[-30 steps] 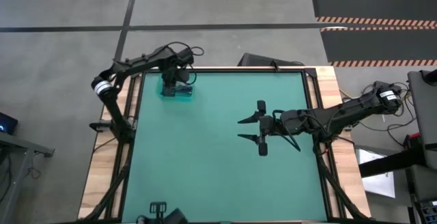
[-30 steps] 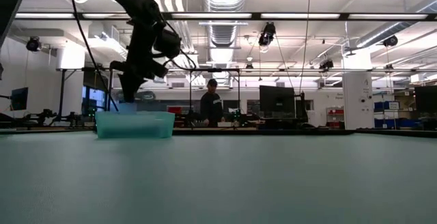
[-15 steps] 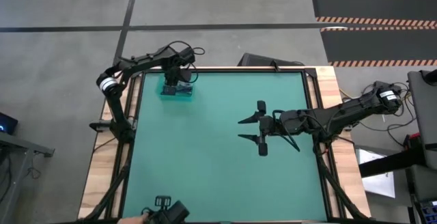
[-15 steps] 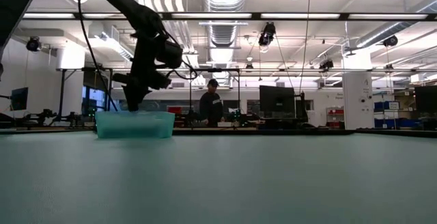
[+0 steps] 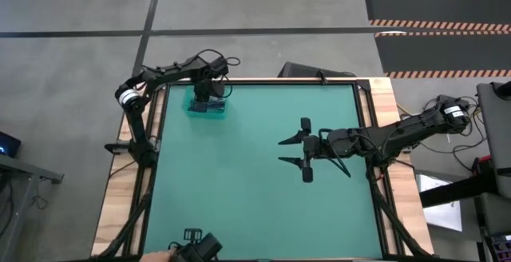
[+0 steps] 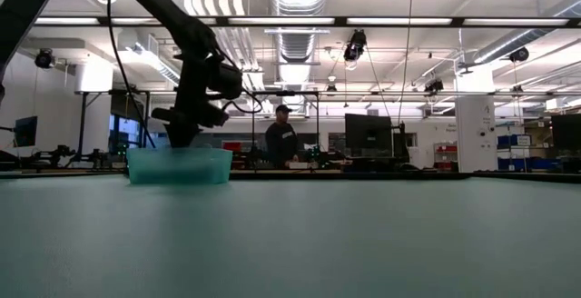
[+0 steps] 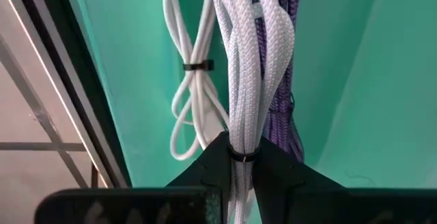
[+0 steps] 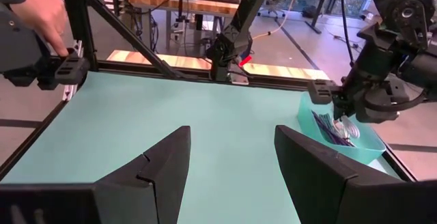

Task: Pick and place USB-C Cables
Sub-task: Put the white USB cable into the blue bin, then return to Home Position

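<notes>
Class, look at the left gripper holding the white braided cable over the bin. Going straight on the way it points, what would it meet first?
Probably the cables already in the teal bin: the left gripper, shut on the white braided cable, points down at a purple cable and a thin white cable. Depth is unclear.

No legible text or labels.

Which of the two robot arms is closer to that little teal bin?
The left. Its gripper is down inside the teal bin, shut on a white braided cable. The right gripper hangs open over mid-table, well away from the bin.
</notes>
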Motion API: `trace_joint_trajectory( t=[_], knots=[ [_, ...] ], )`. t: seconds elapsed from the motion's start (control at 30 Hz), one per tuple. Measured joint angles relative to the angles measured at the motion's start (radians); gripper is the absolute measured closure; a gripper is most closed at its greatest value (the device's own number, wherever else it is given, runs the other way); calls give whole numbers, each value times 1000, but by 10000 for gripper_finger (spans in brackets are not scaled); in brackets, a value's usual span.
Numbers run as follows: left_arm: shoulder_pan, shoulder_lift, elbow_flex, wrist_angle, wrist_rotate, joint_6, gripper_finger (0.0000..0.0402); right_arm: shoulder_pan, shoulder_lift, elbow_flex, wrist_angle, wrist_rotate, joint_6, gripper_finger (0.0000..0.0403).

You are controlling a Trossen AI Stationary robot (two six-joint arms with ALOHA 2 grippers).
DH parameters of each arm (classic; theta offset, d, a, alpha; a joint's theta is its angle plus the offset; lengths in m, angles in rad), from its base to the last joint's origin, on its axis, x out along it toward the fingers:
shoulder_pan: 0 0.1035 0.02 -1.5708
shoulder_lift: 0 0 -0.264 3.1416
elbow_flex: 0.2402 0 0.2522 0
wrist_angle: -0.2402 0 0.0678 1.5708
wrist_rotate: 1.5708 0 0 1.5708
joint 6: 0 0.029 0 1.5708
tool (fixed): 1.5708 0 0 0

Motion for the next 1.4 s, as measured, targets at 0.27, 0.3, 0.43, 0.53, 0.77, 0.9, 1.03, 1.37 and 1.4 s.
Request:
trace_joint_trajectory(
  t=[0.27,0.3,0.43,0.53,0.77,0.9,1.03,1.37,1.4],
  knots=[
    [0,0,-51,40,0,16,373,0,0,0,0,0,-2,197],
    [0,0,-54,41,0,16,373,0,0,0,0,0,-2,197],
    [0,0,-59,47,-1,13,373,0,0,0,0,0,-3,197],
    [0,0,-59,48,-1,12,373,0,0,0,0,0,-2,197],
    [0,0,-59,48,-4,4,349,0,0,0,0,0,0,197],
    [0,0,-59,48,-8,4,324,0,0,0,-1,0,-6,197],
    [-1,0,-56,47,-12,-23,306,0,0,0,-10,0,-14,197],
    [-13,-47,-56,36,-34,-50,301,0,0,0,-27,3,-36,197],
    [-19,-54,-56,37,-36,-55,301,0,0,0,-28,3,-39,197]
  ],
)
